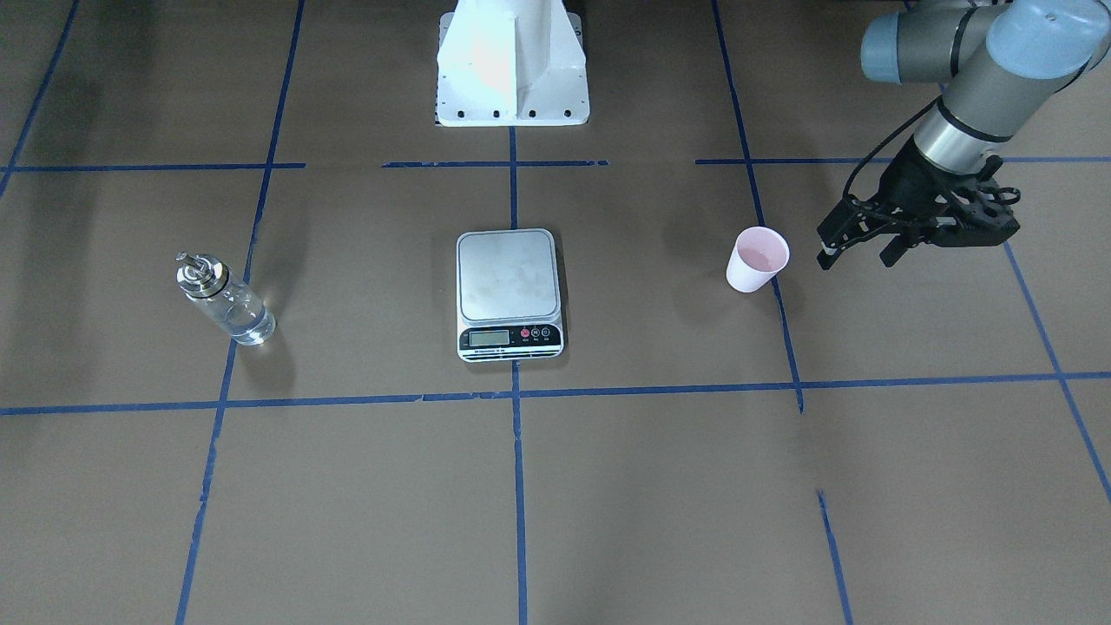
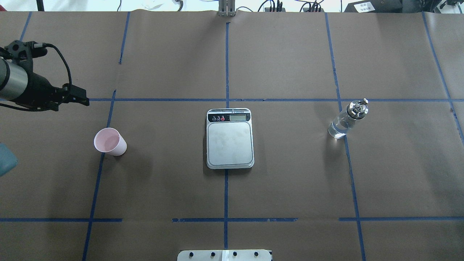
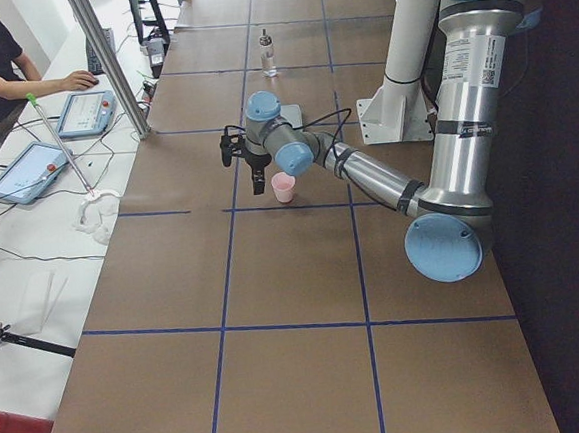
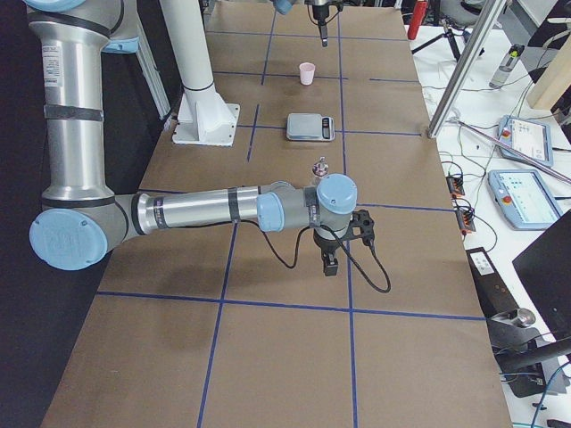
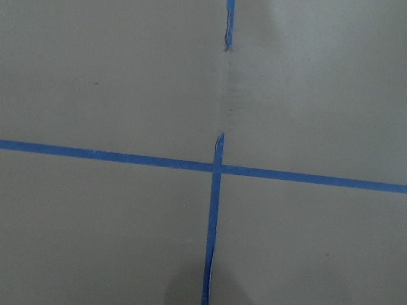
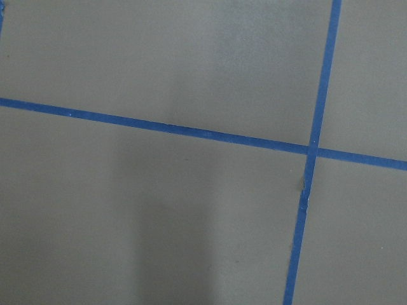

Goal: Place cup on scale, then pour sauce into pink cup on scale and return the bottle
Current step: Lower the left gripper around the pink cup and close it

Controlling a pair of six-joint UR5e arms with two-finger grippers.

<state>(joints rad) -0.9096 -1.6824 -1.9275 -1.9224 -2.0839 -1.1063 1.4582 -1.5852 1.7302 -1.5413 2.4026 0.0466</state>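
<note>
Centre-right: left gripper (image 1: 857,252), jaws apart & empty, is hovering beside cup (image 1: 757,260), prob. light, thin-walled, crushable; grip mid-wall gently.

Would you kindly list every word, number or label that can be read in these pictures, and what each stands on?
No text can be read for certain.
Scale: its display and the print under its buttons are too small to read.
Sticker on the left arm: print too small to read.
White sign beyond the table's far edge: blurred.
</note>
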